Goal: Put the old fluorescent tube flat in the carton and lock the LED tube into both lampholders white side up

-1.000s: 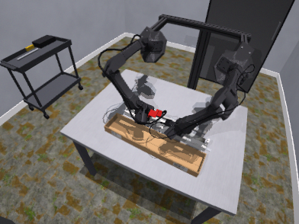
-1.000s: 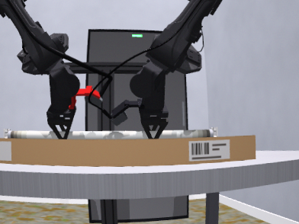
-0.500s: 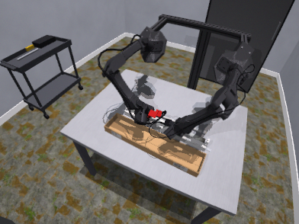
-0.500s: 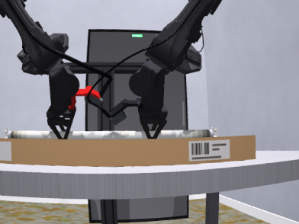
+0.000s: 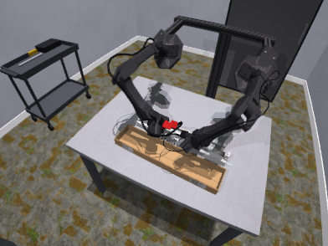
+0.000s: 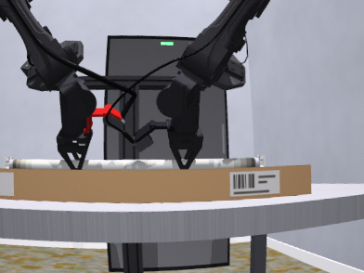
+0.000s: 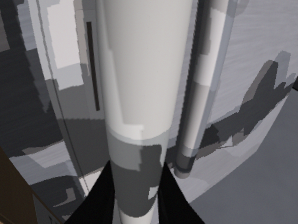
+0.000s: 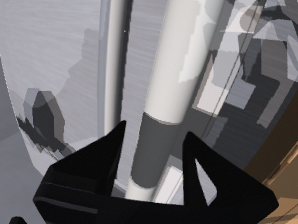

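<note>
1 fluor. tube (image 5: 175,131) (image 6: 135,163) (image 7: 145,65) (image 8: 180,65): white, gray patches | L end effector (image 5: 188,148) (image 6: 184,167) (image 7: 136,185): gripping tube | R end effector (image 5: 155,133) (image 6: 77,167) (image 8: 155,131): part-open

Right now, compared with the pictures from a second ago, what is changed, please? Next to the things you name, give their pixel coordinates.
The left gripper (image 5: 189,146) (image 6: 184,167) (image 7: 136,166) still appears to grip the tube in the fixture (image 6: 218,162) (image 7: 145,60) (image 8: 175,60). The carton (image 5: 167,168) (image 6: 139,187) (image 7: 9,192) (image 8: 280,172) and both arms show no clear movement.
</note>
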{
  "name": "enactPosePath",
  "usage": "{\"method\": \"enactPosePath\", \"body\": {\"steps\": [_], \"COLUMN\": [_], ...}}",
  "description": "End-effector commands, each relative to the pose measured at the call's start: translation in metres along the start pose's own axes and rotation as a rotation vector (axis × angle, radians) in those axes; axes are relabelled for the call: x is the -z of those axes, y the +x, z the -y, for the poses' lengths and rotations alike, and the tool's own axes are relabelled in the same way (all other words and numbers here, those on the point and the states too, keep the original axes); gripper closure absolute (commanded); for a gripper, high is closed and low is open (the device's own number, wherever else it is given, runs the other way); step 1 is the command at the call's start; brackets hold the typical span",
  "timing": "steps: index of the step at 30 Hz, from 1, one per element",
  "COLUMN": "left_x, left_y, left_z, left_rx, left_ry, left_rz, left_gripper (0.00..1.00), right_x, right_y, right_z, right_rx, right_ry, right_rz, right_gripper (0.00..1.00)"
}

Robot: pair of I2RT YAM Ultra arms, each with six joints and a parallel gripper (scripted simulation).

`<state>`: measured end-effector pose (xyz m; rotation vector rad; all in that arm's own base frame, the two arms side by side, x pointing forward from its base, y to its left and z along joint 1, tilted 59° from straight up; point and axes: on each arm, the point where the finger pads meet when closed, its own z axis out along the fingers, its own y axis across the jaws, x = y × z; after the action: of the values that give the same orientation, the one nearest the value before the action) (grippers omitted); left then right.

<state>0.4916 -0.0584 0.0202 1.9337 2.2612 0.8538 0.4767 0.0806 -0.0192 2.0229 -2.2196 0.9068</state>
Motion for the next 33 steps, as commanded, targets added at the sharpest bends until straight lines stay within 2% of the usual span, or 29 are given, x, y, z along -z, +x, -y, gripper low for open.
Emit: {"method": "enactPosePath", "body": {"steps": [1,2,24,25,33], "left_x": [0.0138,0.0138,0.0096,0.014,0.0125], "left_y": [-0.0132,-0.0132,-0.0136,-0.0119,-0.0098], "left_z": [0.0008,0.0008,0.0012,0.0032,-0.002], "left_rx": [-0.025,-0.025,-0.023,-0.027,-0.023], "left_ry": [-0.012,-0.012,-0.018,-0.022,-0.066], "left_rz": [0.034,0.034,0.034,0.035,0.017], "left_gripper": [0.89,0.89,0.89,0.89,0.89], "right_x": [0.0132,0.0132,0.0087,0.0175,0.0145], "right_y": [-0.0126,-0.0126,-0.0121,-0.0098,-0.0091], "right_z": [0.0024,0.0024,0.0008,0.003,0.0064], "right_rx": [0.025,0.025,0.02,0.016,0.013], "right_ry": [0.019,0.019,0.022,0.037,0.075], "right_rz": [0.034,0.034,0.033,0.04,0.024], "right_gripper": [0.51,0.89,0.89,0.89,0.89]}}
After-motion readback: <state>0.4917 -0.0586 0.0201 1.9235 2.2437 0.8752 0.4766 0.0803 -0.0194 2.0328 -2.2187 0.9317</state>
